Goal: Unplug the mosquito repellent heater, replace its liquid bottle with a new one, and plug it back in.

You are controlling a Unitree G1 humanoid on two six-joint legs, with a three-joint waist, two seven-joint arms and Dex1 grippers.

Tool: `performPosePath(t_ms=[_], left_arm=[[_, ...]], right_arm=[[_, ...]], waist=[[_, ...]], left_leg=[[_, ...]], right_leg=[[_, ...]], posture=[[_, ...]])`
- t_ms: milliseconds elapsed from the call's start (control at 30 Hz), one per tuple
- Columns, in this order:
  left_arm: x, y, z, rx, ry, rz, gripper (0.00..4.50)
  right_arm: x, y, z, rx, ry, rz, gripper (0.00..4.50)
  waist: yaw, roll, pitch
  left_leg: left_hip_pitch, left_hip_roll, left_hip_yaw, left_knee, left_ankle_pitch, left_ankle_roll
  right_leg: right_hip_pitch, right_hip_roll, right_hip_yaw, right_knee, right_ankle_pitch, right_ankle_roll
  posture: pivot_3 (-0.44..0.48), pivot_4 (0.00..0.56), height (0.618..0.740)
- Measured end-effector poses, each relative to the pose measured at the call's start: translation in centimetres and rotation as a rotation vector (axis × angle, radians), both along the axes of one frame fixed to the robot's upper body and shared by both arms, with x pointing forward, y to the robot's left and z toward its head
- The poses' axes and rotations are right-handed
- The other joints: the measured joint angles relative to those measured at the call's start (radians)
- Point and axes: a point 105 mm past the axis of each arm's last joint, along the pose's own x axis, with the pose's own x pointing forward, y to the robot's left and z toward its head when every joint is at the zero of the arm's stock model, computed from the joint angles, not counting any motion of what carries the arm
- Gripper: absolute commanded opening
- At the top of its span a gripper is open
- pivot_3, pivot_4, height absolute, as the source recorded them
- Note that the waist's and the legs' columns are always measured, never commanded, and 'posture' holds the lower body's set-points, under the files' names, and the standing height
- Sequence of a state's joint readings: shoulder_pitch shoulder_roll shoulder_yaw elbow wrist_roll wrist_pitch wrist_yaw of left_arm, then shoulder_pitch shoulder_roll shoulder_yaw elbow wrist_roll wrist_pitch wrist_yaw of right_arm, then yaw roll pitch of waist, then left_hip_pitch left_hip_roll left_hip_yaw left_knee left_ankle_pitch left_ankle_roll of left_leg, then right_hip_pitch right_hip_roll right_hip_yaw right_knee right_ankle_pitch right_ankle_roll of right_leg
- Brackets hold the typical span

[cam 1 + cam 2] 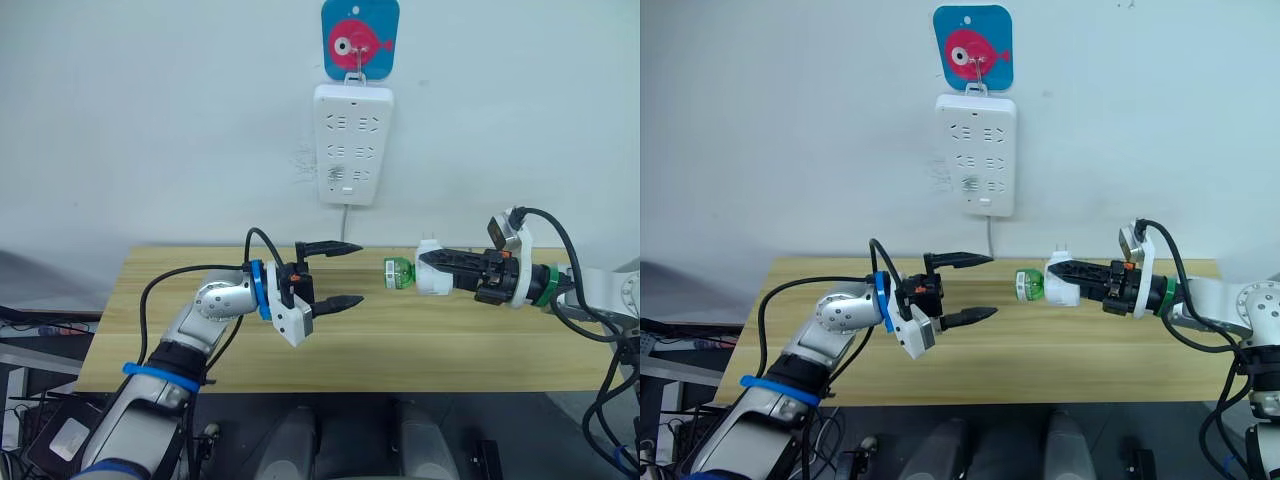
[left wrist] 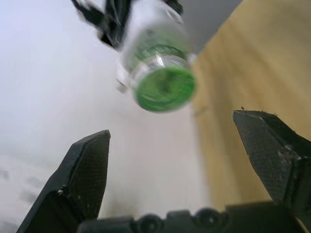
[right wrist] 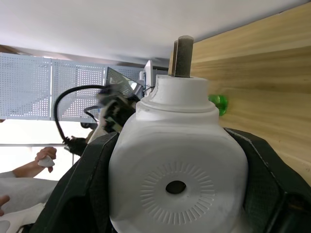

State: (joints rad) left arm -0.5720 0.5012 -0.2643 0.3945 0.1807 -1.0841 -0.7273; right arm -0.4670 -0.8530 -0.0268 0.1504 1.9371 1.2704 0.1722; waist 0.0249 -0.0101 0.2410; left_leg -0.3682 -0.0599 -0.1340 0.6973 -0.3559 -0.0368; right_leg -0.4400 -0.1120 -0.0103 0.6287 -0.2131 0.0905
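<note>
Our right gripper (image 1: pixel 432 272) clamps the heater (image 1: pixel 437 275) sideways above the table (image 1: pixel 150 330), bottle (image 1: pixel 398 273) facing our wide-open left gripper (image 1: pixel 340 275). Both seem light, rigid, slick plastic; we'd grasp the bottle's body.

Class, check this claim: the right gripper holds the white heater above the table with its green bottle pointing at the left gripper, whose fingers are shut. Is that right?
Not quite. The left gripper is open: the left eye view shows its two fingers spread apart, with nothing between them. The rest stands: the right gripper holds the white heater above the table, and its green bottle points at the left gripper.
</note>
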Motion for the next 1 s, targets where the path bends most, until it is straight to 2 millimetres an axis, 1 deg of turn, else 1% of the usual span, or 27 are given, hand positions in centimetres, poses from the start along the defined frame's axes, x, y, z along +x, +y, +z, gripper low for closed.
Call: performPosePath(t_ms=[167,300,367,467,633,733,767,833,900,933,1000], left_arm=[[-0.1,-0.3,-0.4,-0.002,-0.069,-0.036,4.48],[0.0,-0.6,0.1,-0.006,-0.111,-0.059,4.48],[0.1,-0.9,0.0,-0.008,-0.11,-0.062,4.48],[-0.2,-1.6,-0.2,-0.009,-0.117,-0.096,4.48],[-0.5,-1.9,-0.3,-0.007,-0.124,-0.117,4.48],[-0.9,-1.9,-0.7,0.006,-0.115,-0.135,3.89],[-1.0,-1.8,-0.9,0.013,-0.108,-0.138,3.62],[-1.3,-1.6,-1.4,0.02,-0.087,-0.142,2.99],[-1.4,-1.5,-1.4,0.007,-0.077,-0.142,2.39],[-1.5,-1.5,-1.4,0.004,-0.069,-0.142,2.31],[-1.4,-1.5,-1.4,-0.002,-0.052,-0.139,2.31]], right_arm=[[-0.3,0.7,0.0,0.009,-0.007,0.03,3.05],[-0.5,1.5,0.0,0.03,-0.011,0.054,3.05],[-0.4,1.8,0.0,0.03,-0.016,0.057,3.05],[-0.5,2.3,0.0,0.034,-0.018,0.066,3.05],[-0.8,2.6,-0.2,0.031,-0.019,0.074,3.05],[-0.8,2.7,-0.3,0.037,-0.013,0.076,3.05],[-0.8,2.7,-0.3,0.037,-0.013,0.076,3.05],[-0.8,2.7,-0.3,0.037,-0.013,0.076,3.05],[-1.0,2.7,-0.5,0.035,-0.007,0.081,3.05],[-1.0,2.7,-0.5,0.036,-0.007,0.082,3.05],[-1.1,2.7,-0.5,0.035,-0.007,0.085,3.05]], waist=[[-0.003,0.0,0.0],[-0.004,0.0,0.0],[-0.005,0.0,0.0],[-0.005,0.0,0.0],[-0.007,0.0,0.0],[-0.008,0.0,0.0],[-0.008,0.0,0.0],[-0.01,0.0,0.0],[-0.009,0.0,0.0],[-0.009,0.0,0.0],[-0.009,0.0,0.0]], left_leg=[[0.0,0.0,-0.001,0.0,0.0,0.0],[0.0,0.0,-0.001,0.0,0.0,0.0],[0.0,0.0,-0.002,0.0,0.0,0.0],[0.0,0.0,-0.002,0.0,0.0,0.0],[0.0,0.0,-0.002,0.0,0.0,0.0],[0.0,0.0,-0.002,0.0,0.0,0.0],[0.0,0.0,-0.002,0.0,0.0,0.0],[0.0,0.0,-0.003,0.0,0.0,0.0],[0.0,0.001,-0.004,0.0,0.0,0.0],[0.0,0.001,-0.004,0.0,0.0,0.0],[0.0,0.001,-0.004,0.0,0.0,0.0]], right_leg=[[0.0,0.0,0.0,0.001,0.0,0.0],[0.0,0.0,0.0,0.001,0.0,0.0],[0.0,0.0,-0.001,0.001,0.0,0.0],[0.0,0.0,-0.001,0.001,0.0,0.0],[0.0,0.0,-0.001,0.001,0.0,0.0],[0.0,0.0,0.0,0.001,0.0,0.0],[0.0,0.0,0.0,0.001,0.0,0.0],[0.0,0.0,0.0,0.001,0.0,0.0],[0.0,0.0,0.0,0.001,0.0,0.0],[0.0,0.0,0.0,0.001,0.0,0.0],[0.0,0.0,0.0,0.001,0.0,0.0]], posture=[[0.047,0.261,0.74],[0.04,0.262,0.74],[0.04,0.262,0.74],[0.042,0.257,0.74],[0.042,0.257,0.74],[0.042,0.257,0.74],[0.042,0.257,0.74],[0.042,0.257,0.74],[0.043,0.247,0.74],[0.043,0.247,0.74],[0.047,0.244,0.74]])
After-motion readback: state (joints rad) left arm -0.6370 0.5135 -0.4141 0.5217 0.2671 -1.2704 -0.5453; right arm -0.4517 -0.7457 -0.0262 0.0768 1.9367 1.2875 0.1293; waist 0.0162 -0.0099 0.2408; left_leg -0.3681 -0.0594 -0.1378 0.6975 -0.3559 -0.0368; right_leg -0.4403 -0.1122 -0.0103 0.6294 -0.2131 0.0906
